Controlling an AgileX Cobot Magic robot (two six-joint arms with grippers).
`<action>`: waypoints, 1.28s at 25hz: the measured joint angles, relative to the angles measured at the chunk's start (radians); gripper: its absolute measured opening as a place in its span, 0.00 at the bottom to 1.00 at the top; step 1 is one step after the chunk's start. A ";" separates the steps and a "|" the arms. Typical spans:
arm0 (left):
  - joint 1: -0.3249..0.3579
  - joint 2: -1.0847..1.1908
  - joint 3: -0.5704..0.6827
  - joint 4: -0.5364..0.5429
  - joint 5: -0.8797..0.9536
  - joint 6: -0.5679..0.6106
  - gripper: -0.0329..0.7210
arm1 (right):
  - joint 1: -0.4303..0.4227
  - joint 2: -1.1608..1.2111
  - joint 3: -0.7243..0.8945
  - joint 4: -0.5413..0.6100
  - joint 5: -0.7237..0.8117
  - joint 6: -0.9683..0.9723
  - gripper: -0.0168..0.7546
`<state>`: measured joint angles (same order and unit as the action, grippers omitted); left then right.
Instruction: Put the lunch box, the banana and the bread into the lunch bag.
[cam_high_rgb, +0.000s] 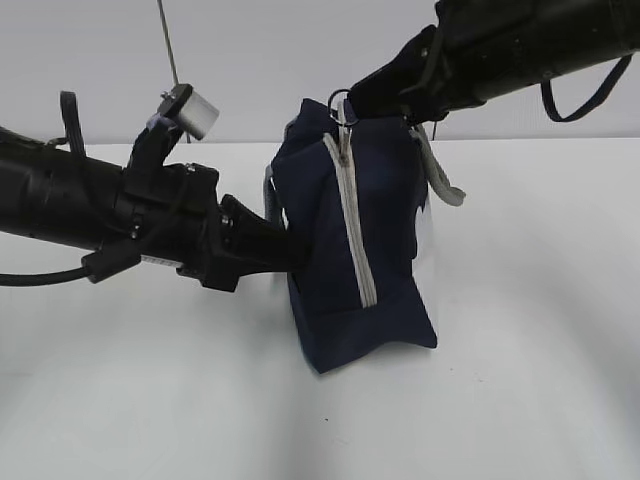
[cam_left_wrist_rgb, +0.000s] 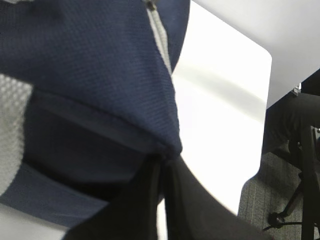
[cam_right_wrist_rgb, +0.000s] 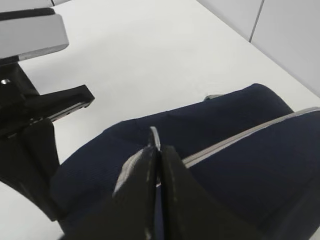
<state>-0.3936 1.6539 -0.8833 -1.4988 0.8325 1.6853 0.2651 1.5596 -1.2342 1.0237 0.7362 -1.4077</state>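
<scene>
The navy lunch bag (cam_high_rgb: 350, 230) stands on end on the white table, its grey zipper (cam_high_rgb: 352, 215) shut and running top to bottom. My left gripper (cam_high_rgb: 290, 252) is shut on a fold of the bag's fabric at its left side; it also shows in the left wrist view (cam_left_wrist_rgb: 164, 159). My right gripper (cam_high_rgb: 348, 108) is shut on the metal ring pull (cam_right_wrist_rgb: 155, 137) at the top of the zipper; it also shows in the right wrist view (cam_right_wrist_rgb: 159, 149). The lunch box, the banana and the bread are out of view.
A grey strap handle (cam_high_rgb: 440, 175) hangs on the bag's right side. The white table (cam_high_rgb: 520, 380) spreads around the bag. The left wrist view shows the table's far edge and a dark floor (cam_left_wrist_rgb: 280, 180) beyond.
</scene>
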 joint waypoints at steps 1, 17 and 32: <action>0.000 0.000 0.000 0.007 0.001 -0.003 0.05 | 0.000 0.007 -0.007 -0.006 0.000 0.000 0.00; 0.002 0.000 -0.002 0.105 0.055 -0.041 0.05 | 0.000 0.043 -0.046 -0.018 -0.116 0.001 0.00; 0.002 0.000 -0.003 0.168 0.108 -0.108 0.05 | 0.000 0.218 -0.225 -0.044 -0.106 0.011 0.00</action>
<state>-0.3918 1.6539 -0.8867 -1.3303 0.9403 1.5770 0.2651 1.7779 -1.4592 0.9799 0.6306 -1.3962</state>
